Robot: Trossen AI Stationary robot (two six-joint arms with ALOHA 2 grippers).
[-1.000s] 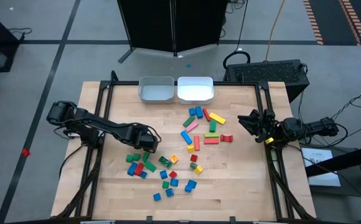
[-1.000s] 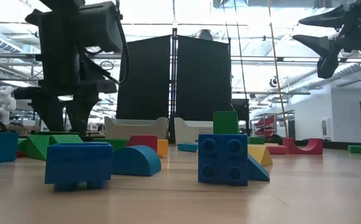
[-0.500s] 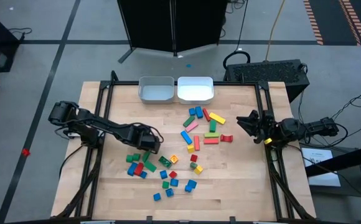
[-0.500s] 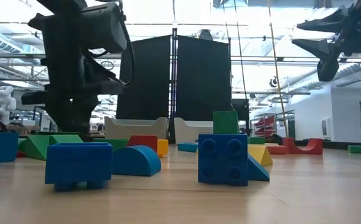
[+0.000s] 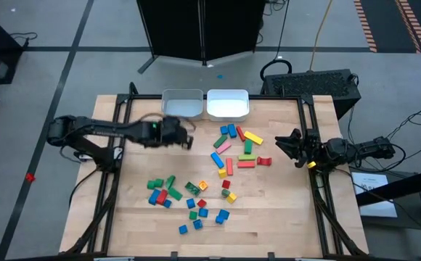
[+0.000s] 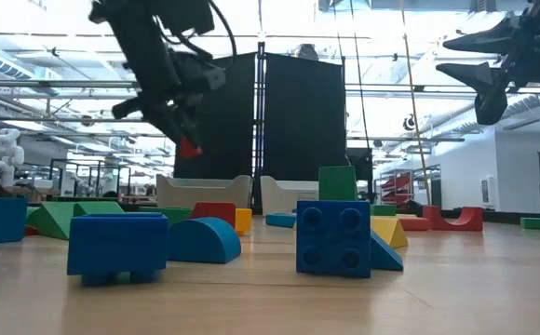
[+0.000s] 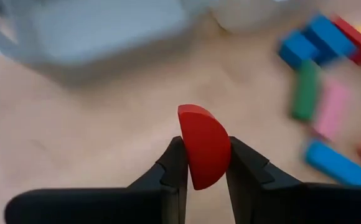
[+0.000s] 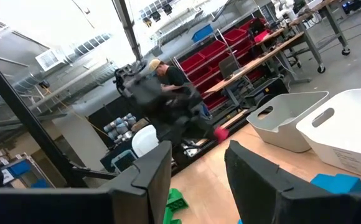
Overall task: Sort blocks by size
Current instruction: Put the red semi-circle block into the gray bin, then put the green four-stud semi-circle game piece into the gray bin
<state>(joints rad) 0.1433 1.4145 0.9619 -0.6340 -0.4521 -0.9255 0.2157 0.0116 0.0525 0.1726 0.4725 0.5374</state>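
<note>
Left tool (image 7: 198, 163) is carrying a red half-round block (image 7: 204, 144) toward the bins.
It is pinching the block tight, lifted above the surface (image 5: 283, 210) near the left bin (image 5: 182, 104), likely for dropping in; right tool (image 5: 292, 147) is waiting part-open and empty at the edge.

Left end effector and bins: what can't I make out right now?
- Bin contents: low view shows only the outer walls of the bins.
- Red block: in the left end effector; it shows whole only in the left wrist view.
- High view: the left end effector covers the block.
</note>
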